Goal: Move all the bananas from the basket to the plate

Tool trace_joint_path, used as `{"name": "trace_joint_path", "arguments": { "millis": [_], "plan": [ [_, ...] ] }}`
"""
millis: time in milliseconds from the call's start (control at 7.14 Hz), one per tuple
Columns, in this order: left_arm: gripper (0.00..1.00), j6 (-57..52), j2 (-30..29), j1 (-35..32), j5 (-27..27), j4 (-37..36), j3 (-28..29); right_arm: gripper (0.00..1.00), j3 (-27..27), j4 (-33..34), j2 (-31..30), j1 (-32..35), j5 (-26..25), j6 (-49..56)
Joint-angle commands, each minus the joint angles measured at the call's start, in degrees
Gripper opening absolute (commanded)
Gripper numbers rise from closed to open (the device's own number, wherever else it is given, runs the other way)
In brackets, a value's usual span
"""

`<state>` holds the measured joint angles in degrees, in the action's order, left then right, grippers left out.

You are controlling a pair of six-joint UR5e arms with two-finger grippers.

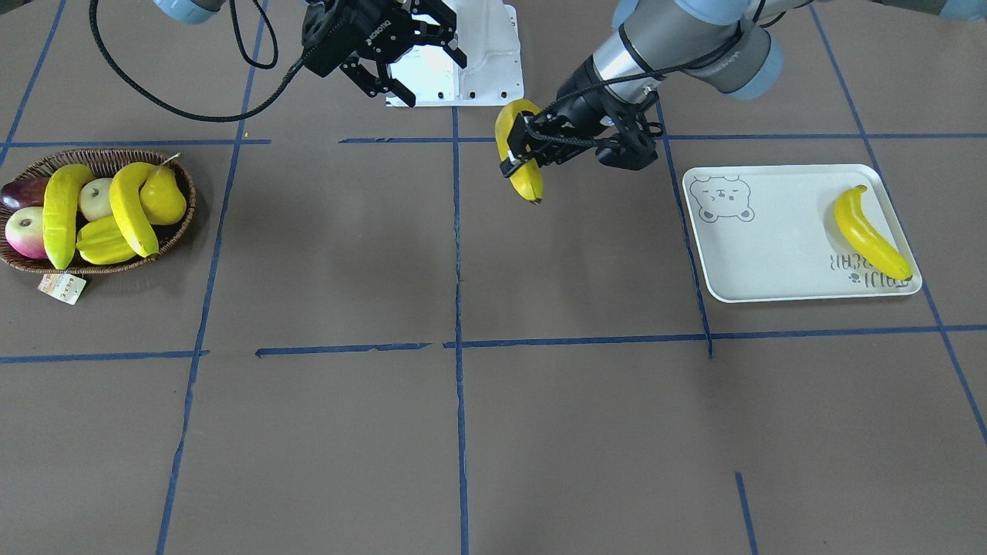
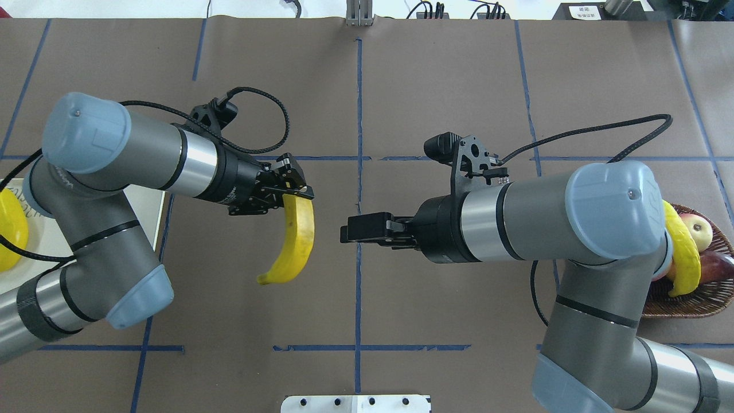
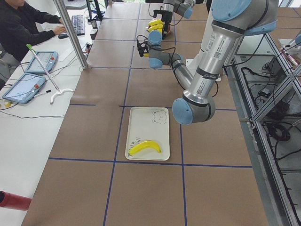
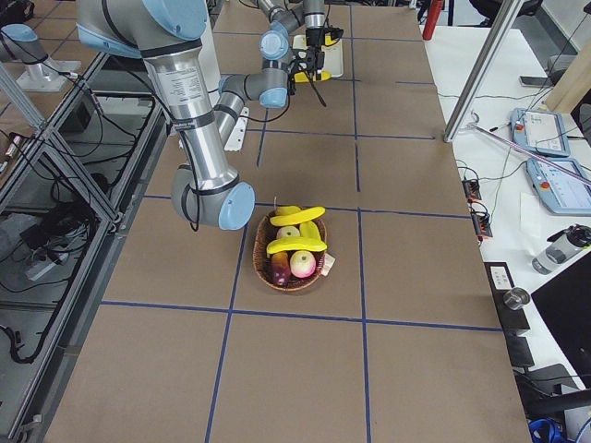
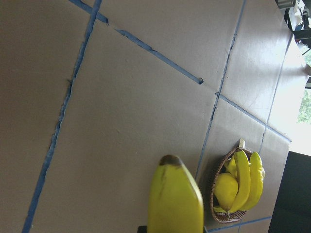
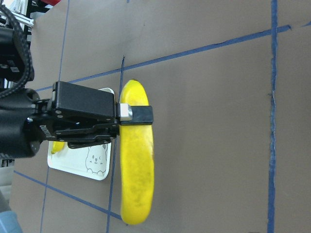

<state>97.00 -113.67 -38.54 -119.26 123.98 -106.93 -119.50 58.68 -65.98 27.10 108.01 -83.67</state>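
It was a robotics laboratory. A long table covered in brown paper (image 3: 150,188) carried a grid of blue tape lines (image 1: 457,270). Two grey robot arms with pale-blue joint caps (image 2: 143,155) worked over it. A person (image 3: 19,23) sat at a white side desk (image 3: 19,136) with what seemed to be grey control tablets (image 3: 21,88).

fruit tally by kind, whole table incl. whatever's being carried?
Bananas: 4 (2 in the basket, 1 on the plate, 1 in the left pincer)
Apples: 2
Pear: 1
Starfruit: 1
Dark purple fruit: 1
Total: 9
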Motion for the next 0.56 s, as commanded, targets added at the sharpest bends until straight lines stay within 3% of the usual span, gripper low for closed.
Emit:
{"name": "trace_joint_path", "arguments": {
  "millis": [0,280,420],
  "plan": [
    [0.00,-13.6,12.3,-6.3,-0.1,-9.2,-4.7,1.00,-0.6,0.0,-3.1,2.4,0.3,0.1],
    [0.00,-27.0,24.9,-12.2,0.1,-9.1,-4.4,1.00,-0.7,0.0,-6.9,5.3,0.6,0.9],
    [0.00,-27.5,26.9,-12.3,0.2,-9.2,-3.4,1.00,-0.7,0.0,-8.1,6.2,0.7,1.2]
  ]
}}
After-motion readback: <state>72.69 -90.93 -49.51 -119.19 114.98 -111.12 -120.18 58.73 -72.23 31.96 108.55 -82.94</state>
